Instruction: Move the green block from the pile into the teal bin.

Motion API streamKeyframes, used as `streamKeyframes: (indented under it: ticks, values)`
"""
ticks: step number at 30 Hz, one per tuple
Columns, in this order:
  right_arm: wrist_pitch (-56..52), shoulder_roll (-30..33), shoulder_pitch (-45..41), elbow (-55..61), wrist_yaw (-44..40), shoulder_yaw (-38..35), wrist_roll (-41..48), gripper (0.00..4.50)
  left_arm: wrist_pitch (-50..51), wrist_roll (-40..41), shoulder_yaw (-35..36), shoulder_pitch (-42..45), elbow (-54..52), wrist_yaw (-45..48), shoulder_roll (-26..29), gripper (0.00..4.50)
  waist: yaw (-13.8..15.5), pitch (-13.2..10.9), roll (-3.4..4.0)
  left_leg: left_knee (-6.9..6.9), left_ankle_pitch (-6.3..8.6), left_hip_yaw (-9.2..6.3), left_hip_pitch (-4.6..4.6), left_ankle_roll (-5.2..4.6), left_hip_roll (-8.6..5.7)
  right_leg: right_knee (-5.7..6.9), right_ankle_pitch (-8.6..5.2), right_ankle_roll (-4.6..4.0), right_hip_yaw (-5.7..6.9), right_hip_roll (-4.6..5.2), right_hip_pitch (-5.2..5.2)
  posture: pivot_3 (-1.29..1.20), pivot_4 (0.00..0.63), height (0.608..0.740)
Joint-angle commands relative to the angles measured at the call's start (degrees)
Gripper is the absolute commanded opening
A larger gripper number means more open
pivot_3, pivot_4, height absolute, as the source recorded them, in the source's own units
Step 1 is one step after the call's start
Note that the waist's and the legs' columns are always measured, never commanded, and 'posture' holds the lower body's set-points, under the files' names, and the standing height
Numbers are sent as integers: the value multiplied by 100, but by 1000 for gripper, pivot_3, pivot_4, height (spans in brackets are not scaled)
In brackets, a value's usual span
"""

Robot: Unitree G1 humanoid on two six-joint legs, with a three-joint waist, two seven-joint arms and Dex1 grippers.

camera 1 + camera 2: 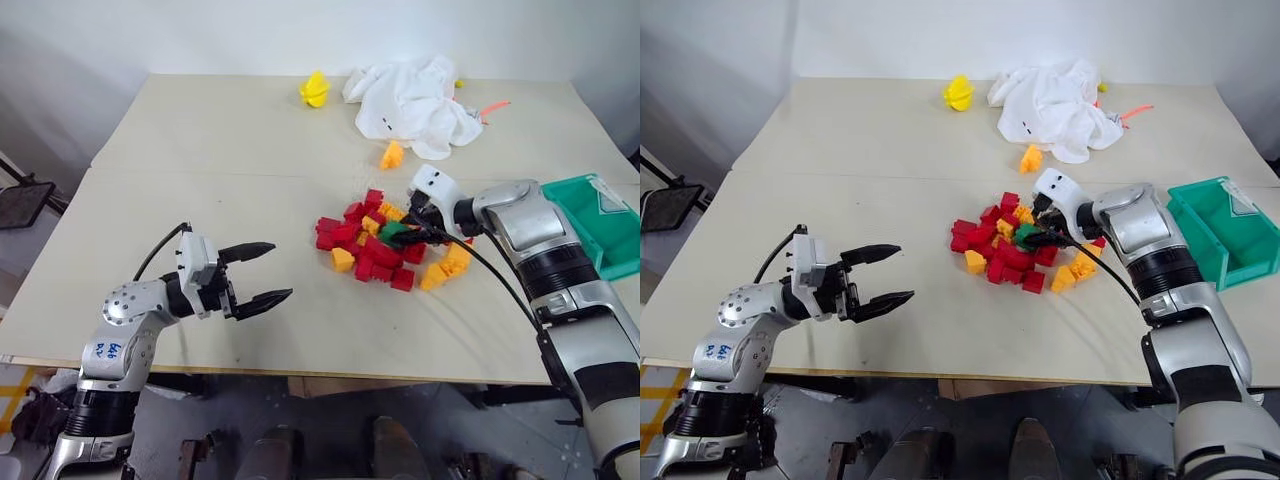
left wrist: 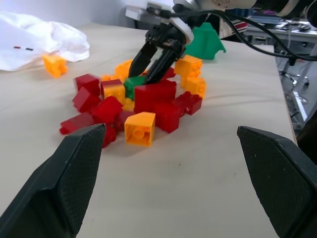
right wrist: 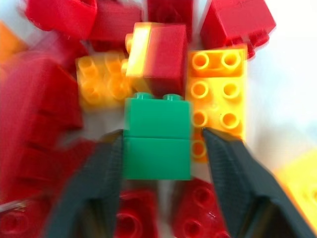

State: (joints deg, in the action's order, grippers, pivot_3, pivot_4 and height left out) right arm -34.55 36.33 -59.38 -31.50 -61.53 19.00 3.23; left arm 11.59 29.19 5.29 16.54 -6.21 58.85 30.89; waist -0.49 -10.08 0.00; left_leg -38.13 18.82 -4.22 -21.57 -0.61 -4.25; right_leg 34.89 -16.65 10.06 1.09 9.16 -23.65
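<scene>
The green block (image 3: 157, 138) sat in the pile (image 1: 385, 243), centre-right of the head view, wedged among red and yellow-orange bricks. Risk, as judged: neighbours crowded its flanks, so a narrowing pinch could catch a yellow-orange brick or knock the block askew, and a lift might drag loose bricks along. The right claw (image 3: 158, 163) bracketed it, one finger either side, narrowed almost to its faces; firm contact could not be confirmed. The teal bin (image 1: 600, 225) lay well apart at the right edge. The left claw (image 1: 262, 272) stood wide and empty over bare tabletop (image 1: 200, 150), lower left.
</scene>
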Motion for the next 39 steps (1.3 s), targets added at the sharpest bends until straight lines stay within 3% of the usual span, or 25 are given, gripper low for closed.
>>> streamKeyframes:
  ticks: [1,8,13,20,24,26,31,32,39]
  values:
    - [61,183,222,490,-91,-274,44,1464,-3,126,-59,162,-224,46,-43,4500,3,0,0,-1,0,0,0,0,0,2,0,0,0,0,0,0,150,740]
    - [381,398,1064,1541,263,-1691,749,1470,15,108,-350,539,-125,83,-359,4500,46,0,0,-4,0,-1,-2,0,-3,2,0,0,1,2,1,0,150,740]
    - [651,733,1757,2255,618,-3217,1439,1470,48,180,-542,840,-102,168,-628,4500,56,0,-1,-3,0,-2,-3,-1,-4,-1,1,2,4,2,4,0,150,740]
    - [644,1603,3728,2812,1872,-5753,1190,1470,-623,-313,-824,1515,721,15,-1311,4500,204,0,-1,-4,1,9,-1,-2,-12,-4,1,3,5,1,11,0,150,740]
    - [731,1735,4384,2685,2386,-6171,960,1470,-903,-517,-845,1646,1184,-19,-1445,4500,129,0,0,-1,2,35,8,-4,-16,-2,2,3,-2,0,10,0,150,740]
    - [844,1763,4516,2486,2572,-6046,806,1470,-1007,-550,-833,1677,1326,-15,-1496,4500,62,0,0,-2,1,50,17,-4,-10,3,2,4,-5,-4,11,0,150,740]
    - [625,1634,4151,1905,2655,-5657,1015,1470,-1115,-555,-843,1751,1443,-8,-1568,4500,17,0,0,-6,1,66,37,-4,-3,14,3,5,-22,-8,17,0,150,740]
    - [897,1647,4066,1748,2693,-5567,945,2231,-1117,-555,-848,1765,1446,-6,-1572,4500,24,0,0,-8,1,66,37,-4,-2,12,4,6,-24,-8,17,0,150,740]
    - [1631,1753,3578,997,2701,-5358,1011,4492,-1015,-505,-764,1672,1299,-86,-1459,4500,64,0,0,-8,1,50,28,-5,2,9,6,11,-19,-3,18,0,150,740]
